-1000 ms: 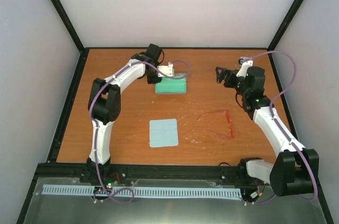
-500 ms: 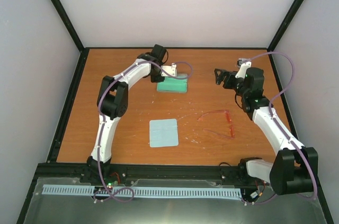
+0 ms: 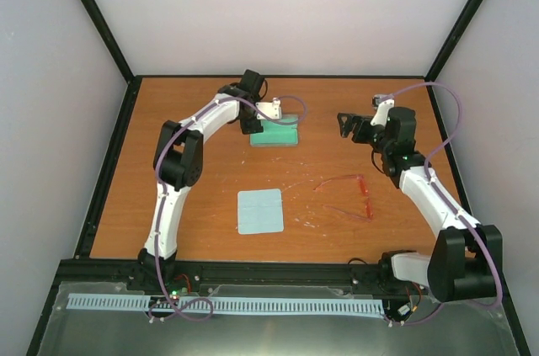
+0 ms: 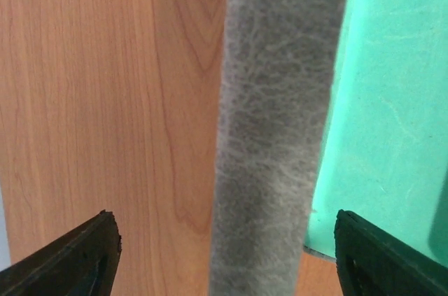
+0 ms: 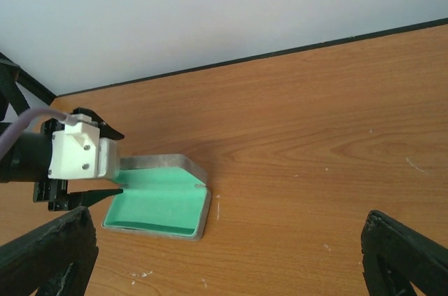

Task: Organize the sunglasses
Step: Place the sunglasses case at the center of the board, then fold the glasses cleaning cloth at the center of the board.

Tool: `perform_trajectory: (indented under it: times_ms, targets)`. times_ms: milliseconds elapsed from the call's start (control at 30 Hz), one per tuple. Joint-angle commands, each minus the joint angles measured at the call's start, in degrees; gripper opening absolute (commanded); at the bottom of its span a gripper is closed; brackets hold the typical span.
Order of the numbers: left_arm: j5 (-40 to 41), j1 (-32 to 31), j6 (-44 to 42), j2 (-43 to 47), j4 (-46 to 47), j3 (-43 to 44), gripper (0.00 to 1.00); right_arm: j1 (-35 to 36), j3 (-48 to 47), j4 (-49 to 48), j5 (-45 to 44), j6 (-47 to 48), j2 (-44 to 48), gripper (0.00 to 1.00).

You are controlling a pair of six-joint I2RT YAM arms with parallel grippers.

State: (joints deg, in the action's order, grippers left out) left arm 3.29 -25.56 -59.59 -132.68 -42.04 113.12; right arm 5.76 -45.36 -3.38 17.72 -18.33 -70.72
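Red-pink sunglasses (image 3: 345, 196) lie on the table (image 3: 213, 178) between the blue cloth (image 3: 259, 210) and the right arm (image 3: 429, 196), while the left gripper (image 4: 224, 254) stands spread around the raised lid (image 4: 280, 135) of the open grey case (image 3: 278, 137) and the right gripper (image 3: 345, 125) hovers, fingers (image 5: 42, 257) wide apart.

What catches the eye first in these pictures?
The open case, bright green inside, sits at the far side of the table, left of centre, with the open left gripper at its grey lid. Next come the red-pink sunglasses, lying unfolded right of centre, nearer than the open right gripper, and the pale blue cloth near the middle.
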Motion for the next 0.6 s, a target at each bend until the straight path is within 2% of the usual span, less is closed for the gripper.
perform_trajectory:
  times_ms: [0,133,200,267,300,333,367,433,467,567]
  targets:
    - [-2.0,-0.1,3.3,5.7,2.5,-2.1,0.86,0.1,-2.2,1.7,2.1,1.7,-1.1,1.0]
    - [-3.8,-0.1,10.6,11.6,5.0,-5.1,0.88,0.2,-3.7,4.3,7.2,5.4,-1.5,1.0]
    - [-4.6,0.3,16.2,15.2,5.0,-6.3,0.88,2.7,-7.1,11.6,6.7,13.7,-2.4,0.99]
    - [-6.8,1.4,21.5,20.8,4.5,-9.1,0.87,7.4,-11.4,20.9,4.9,20.9,-4.3,0.92]
    - [-8.6,2.2,23.7,23.9,4.1,-11.4,0.86,9.9,-12.9,24.3,5.1,22.9,-5.2,0.84]
    - [-11.4,3.2,26.0,26.9,3.8,-13.8,0.84,11.4,-13.8,26.7,6.1,23.8,-6.0,0.69]
    - [-14.5,4.5,28.5,29.7,3.5,-16.9,0.81,12.3,-14.2,28.0,7.2,23.8,-6.9,0.41]
    - [-21.2,6.5,31.2,34.2,1.3,-22.0,0.72,14.2,-14.7,30.4,8.6,23.5,-8.5,0.06]
    - [-23.2,6.8,31.6,35.6,-0.6,-24.6,0.62,15.5,-16.0,32.8,8.3,24.6,-9.6,0.05]
    - [-30.5,6.8,30.8,38.1,-6.0,-32.1,0.46,20.2,-20.4,40.7,4.9,26.8,-14.8,0.28]
